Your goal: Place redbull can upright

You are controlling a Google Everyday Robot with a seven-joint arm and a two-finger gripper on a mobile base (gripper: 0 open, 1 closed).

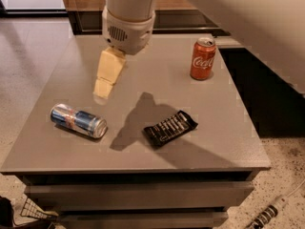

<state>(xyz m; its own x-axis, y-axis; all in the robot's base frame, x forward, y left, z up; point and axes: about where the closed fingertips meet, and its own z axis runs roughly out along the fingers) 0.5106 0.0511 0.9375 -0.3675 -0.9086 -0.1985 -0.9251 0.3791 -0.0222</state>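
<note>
Redbull can (78,120) lies on its side on the grey surface (228,123), near the front-left corner, long axis running left to right, one silver end facing the front right. Not upright yet, and nothing is gripping it. The claw (103,88) hangs just behind the can and a little to its right, pointing down at it, apart from it, with no contact. It carries nothing that I can see. How far open it is cannot be told from this angle, since it reads as one pale block. Risks, as I judge them: the can is round and free to roll, so a glancing touch on the descent could send it toward the front edge, which is close. A grip taken off-centre on the slick metal could let it slip or swing while it is being turned up. Released tilted, it would likely topple back. The black wrapper (170,128) lies to the can's right, apart from it, where a rolling can might meet it. The Coca-Cola can (202,58) stands well behind and to the right, out of the way.
</note>
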